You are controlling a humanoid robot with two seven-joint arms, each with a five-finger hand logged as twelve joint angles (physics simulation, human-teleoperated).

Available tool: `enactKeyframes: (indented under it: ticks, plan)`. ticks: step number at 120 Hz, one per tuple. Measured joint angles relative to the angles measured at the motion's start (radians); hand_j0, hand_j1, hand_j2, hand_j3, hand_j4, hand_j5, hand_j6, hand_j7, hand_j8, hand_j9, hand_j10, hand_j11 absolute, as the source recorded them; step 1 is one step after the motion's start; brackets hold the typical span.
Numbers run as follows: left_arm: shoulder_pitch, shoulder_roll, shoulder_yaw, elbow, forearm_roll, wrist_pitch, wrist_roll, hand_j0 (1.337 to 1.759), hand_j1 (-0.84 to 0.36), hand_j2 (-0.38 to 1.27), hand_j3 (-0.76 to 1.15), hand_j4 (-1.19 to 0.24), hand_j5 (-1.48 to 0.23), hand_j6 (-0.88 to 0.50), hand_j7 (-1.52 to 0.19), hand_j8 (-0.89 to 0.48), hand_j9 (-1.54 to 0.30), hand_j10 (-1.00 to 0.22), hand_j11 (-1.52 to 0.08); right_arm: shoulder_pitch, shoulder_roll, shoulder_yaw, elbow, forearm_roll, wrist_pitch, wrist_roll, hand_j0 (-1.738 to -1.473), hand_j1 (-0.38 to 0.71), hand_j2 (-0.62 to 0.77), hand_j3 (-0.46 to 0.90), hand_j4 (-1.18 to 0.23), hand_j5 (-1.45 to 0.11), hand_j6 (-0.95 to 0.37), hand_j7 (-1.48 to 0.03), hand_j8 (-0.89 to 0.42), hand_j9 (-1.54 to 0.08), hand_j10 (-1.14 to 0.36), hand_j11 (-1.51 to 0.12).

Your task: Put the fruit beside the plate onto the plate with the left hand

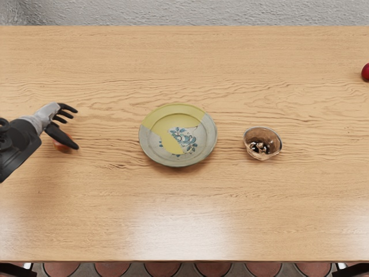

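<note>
the left hand [53, 122], dark-fingered on a grey arm, is spread wide near the left edge of the light wooden tabletop [184, 219] and grips nothing. a small orange-red fruit [60, 148] peeks out just under its thumb; whether they touch is unclear. the fruit lies well left of the round yellow-and-grey floral plate [151, 141].

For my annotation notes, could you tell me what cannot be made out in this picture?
Head view:
- The fruit is mostly hidden under the left hand, so its kind is unclear.
- The red object is cut off by the right edge.
- The small bowl has contents too small to identify.
</note>
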Motion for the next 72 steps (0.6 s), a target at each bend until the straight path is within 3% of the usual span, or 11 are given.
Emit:
enactKeyframes:
  ticks: [29,72]
  plan:
    - [0.002,0.03,0.009,-0.061,0.023,0.037,0.015,1.658,-0.07,0.07,0.0,-0.35,-0.46,-0.35,-0.46,-0.35,-0.46,-0.35,-0.46,0.0,0.0,0.0,0.0,0.0,0.0,0.0,-1.658,-0.32,0.0,0.0,-0.02,-0.03,-0.02,-0.03,-0.02,-0.03,-0.02,-0.03]
    - [0.023,0.04,0.016,-0.067,0.043,0.042,0.024,1.658,-0.1,0.08,0.0,-0.38,-0.49,-0.38,-0.49,-0.38,-0.49,-0.38,-0.49,0.0,0.0,0.0,0.0,0.0,0.0,0.0,-1.658,-0.32,0.0,0.0,-0.02,-0.03,-0.02,-0.03,-0.02,-0.03,-0.02,-0.03]
